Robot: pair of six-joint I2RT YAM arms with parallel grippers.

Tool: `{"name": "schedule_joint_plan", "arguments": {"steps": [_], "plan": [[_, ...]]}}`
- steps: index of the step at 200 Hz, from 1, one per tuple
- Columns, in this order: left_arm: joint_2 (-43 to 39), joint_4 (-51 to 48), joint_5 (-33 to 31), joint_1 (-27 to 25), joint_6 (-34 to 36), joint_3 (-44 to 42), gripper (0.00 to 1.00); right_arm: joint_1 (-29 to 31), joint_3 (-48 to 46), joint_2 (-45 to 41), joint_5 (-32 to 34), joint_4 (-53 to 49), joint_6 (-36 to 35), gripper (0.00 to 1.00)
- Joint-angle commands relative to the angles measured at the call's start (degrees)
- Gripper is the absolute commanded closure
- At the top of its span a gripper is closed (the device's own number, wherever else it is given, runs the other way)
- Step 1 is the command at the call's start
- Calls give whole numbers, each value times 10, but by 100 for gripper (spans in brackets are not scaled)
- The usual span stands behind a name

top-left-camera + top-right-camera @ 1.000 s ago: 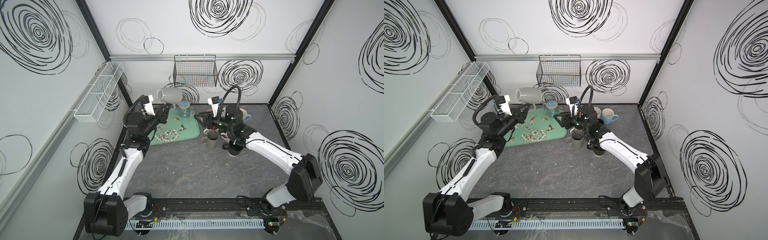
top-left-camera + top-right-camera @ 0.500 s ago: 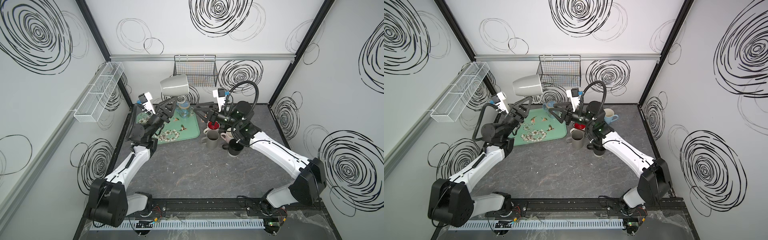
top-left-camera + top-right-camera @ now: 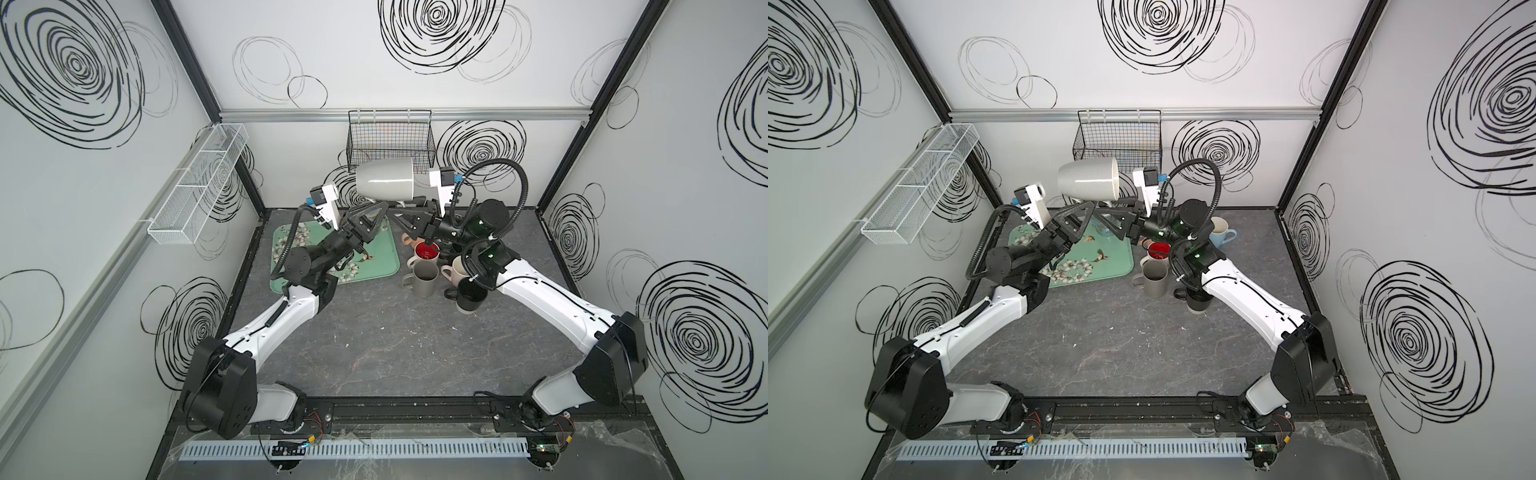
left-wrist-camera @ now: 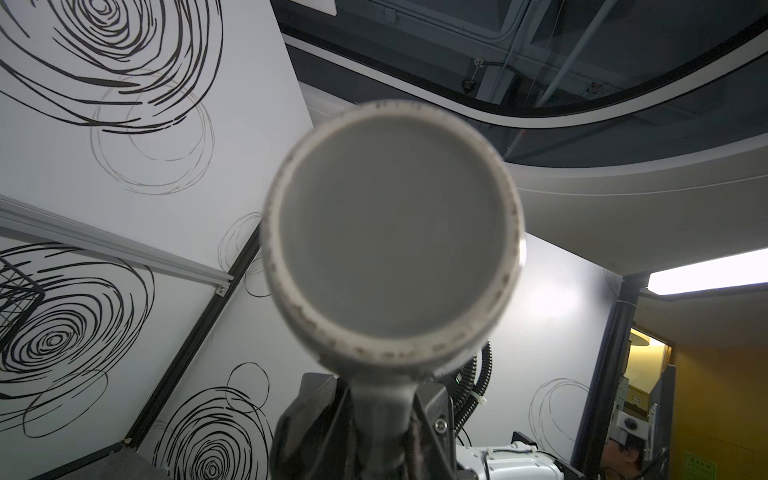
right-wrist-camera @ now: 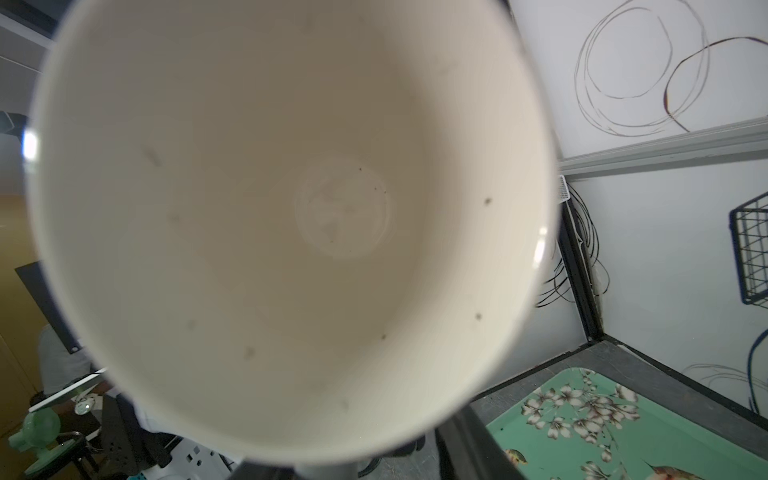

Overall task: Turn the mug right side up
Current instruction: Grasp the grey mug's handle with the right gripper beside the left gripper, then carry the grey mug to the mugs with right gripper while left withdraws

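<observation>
The mug [image 3: 384, 183] hung on its side, high above the table [image 3: 374, 332], its handle [image 4: 382, 397] clenched in the left gripper [image 3: 381, 206]. Glazed ceramic, it was probably heavy, slick and chippable, so the handle suited best; whether the right gripper [image 3: 405, 210] beneath its rim gripped anything was unclear.

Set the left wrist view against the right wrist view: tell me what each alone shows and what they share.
Left wrist only: the large white ceramic mug's flat underside, its handle pinched by the left gripper. Right wrist only: the mug's cream inside and the mint-green flowered tray. Both: that same mug and the black wire basket on the wall.
</observation>
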Motion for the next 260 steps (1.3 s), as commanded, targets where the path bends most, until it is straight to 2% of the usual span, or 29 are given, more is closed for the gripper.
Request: {"name": "schedule_joint_plan", "arguments": {"steps": [1, 37, 70, 87, 110, 157, 170, 196, 226, 260], "plan": [[-3, 79, 6, -9, -1, 24, 100, -6, 11, -9, 9, 30, 5, 61], [-1, 68, 16, -10, -3, 24, 100, -7, -7, -22, 13, 45, -2, 74], [-1, 56, 27, -11, 1, 19, 100, -9, -9, -33, 6, 29, -39, 100], [-4, 38, 34, -11, 15, 17, 100, -12, -7, -42, 9, -1, -67, 100], [-14, 5, 41, -11, 41, 11, 82, -23, -9, -52, -3, -24, -103, 100], [-24, -39, 54, -7, 71, 6, 59, -68, 23, -71, -68, -108, -187, 100], [-23, -39, 61, -3, 69, 6, 57, -84, 37, -78, -93, -155, -235, 100], [-19, -43, 78, 5, 69, 3, 55, -121, 75, -87, -98, -290, -348, 100], [-9, -49, 93, 18, 68, 2, 55, -185, 102, -92, -106, -395, -427, 100], [-1, -91, 107, 32, 93, 2, 55, -285, 111, -90, -166, -500, -504, 100]]}}
